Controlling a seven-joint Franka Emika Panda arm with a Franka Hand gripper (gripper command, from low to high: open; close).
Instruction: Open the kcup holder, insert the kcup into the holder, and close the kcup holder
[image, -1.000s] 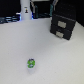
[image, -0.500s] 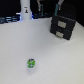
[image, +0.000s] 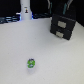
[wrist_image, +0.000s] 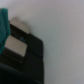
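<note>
In the exterior view you see the black boxy kcup holder (image: 63, 27) with two grey front panels, apparently closed, and the tiny round green kcup (image: 31, 63) lying on the white table (image: 55, 62), well apart from it. In the wrist view the holder fills the corner; only one teal gripper finger is visible, at the left edge, so its opening cannot be told.

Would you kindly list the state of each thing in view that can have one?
kcup holder: closed, both grey front panels flush, no tray pulled out.
kcup: lying loose on the white table, apart from the holder, not held.
white bottle-shaped object: upright, blue glow at its base.
gripper: jaws not clearly visible.
</note>
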